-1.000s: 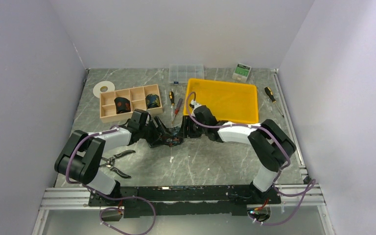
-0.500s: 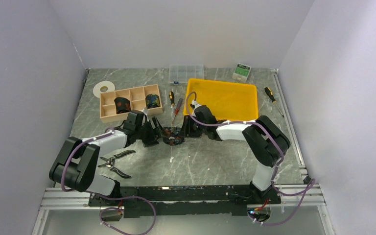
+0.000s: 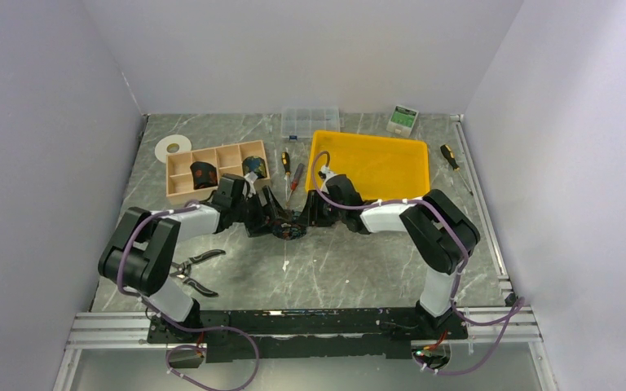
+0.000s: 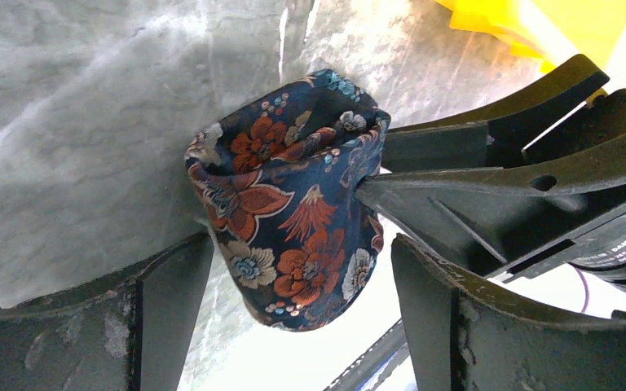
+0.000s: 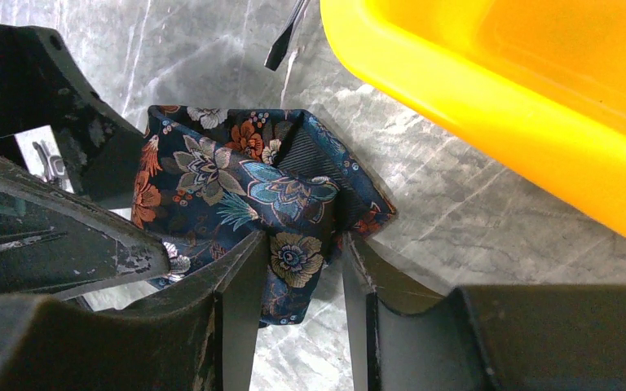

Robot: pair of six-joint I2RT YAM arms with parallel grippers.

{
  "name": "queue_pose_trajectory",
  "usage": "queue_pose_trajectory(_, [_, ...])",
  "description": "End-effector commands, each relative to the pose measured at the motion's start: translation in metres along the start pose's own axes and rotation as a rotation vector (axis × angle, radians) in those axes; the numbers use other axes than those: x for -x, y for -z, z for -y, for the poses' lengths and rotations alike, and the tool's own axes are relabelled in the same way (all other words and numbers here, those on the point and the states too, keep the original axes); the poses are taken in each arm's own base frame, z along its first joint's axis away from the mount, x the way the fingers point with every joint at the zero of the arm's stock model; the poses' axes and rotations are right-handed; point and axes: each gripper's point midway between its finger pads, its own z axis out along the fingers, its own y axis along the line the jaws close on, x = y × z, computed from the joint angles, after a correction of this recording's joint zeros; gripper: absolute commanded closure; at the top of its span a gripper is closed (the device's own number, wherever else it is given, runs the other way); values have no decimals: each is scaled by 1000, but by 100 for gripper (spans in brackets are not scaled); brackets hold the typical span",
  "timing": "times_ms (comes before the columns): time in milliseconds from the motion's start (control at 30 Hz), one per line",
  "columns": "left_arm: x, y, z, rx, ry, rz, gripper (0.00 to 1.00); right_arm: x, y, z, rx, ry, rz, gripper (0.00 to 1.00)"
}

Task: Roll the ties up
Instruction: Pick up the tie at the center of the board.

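Observation:
A rolled tie (image 3: 290, 229), a dark navy coil with orange and teal flowers, stands on the marble table between my two grippers. In the left wrist view the tie (image 4: 293, 220) sits between the wide-apart fingers of my left gripper (image 4: 300, 243), with a gap on each side. My left gripper (image 3: 267, 214) is open. My right gripper (image 5: 303, 240) is closing on a fold of the tie (image 5: 244, 187), reaching in from the right (image 3: 308, 213). Two more rolled ties (image 3: 204, 173) (image 3: 253, 167) stand in the wooden organiser (image 3: 212, 195).
A yellow tray (image 3: 371, 137) lies just behind the right gripper. Two screwdrivers (image 3: 287, 163) (image 3: 296, 179) lie behind the coil. Black-handled pliers (image 3: 191, 273) sit at front left. A tape roll (image 3: 172, 147), a clear parts box (image 3: 310, 121), a small box (image 3: 403, 119) and another screwdriver (image 3: 450, 156) are at the back.
My left gripper's jaws have spread wider off the coil and the left arm has shifted a little toward the back. The right jaws have narrowed on the tie.

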Motion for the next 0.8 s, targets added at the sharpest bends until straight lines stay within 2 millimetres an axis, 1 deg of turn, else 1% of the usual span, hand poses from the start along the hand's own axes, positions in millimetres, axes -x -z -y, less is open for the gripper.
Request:
queue_pose_trajectory(0, [-13, -11, -3, -28, 121, -65, 13, -29, -3, 43, -137, -11, -62, 59])
queue_pose_trajectory(133, [-21, -18, -6, -31, 208, -101, 15, -29, -3, 43, -135, -8, -60, 59])
queue_pose_trajectory(233, [-23, -20, -9, -15, 224, -114, 19, -28, -3, 43, -131, -7, -58, 59])
queue_pose_trajectory(500, [-26, -24, -13, -14, 217, -131, 40, -29, -5, 43, -128, -7, -61, 60])
queue_pose_trajectory(600, [-26, -24, -14, -12, 208, -136, 45, -29, -5, 42, -127, -6, -63, 61])
queue_pose_trajectory(667, [-26, -25, -13, -10, 207, -138, 45, -29, -6, 42, -126, -6, -64, 61])
queue_pose_trajectory(767, [-24, -25, -13, -3, 199, -134, 37, -30, -6, 43, -126, -6, -65, 61])
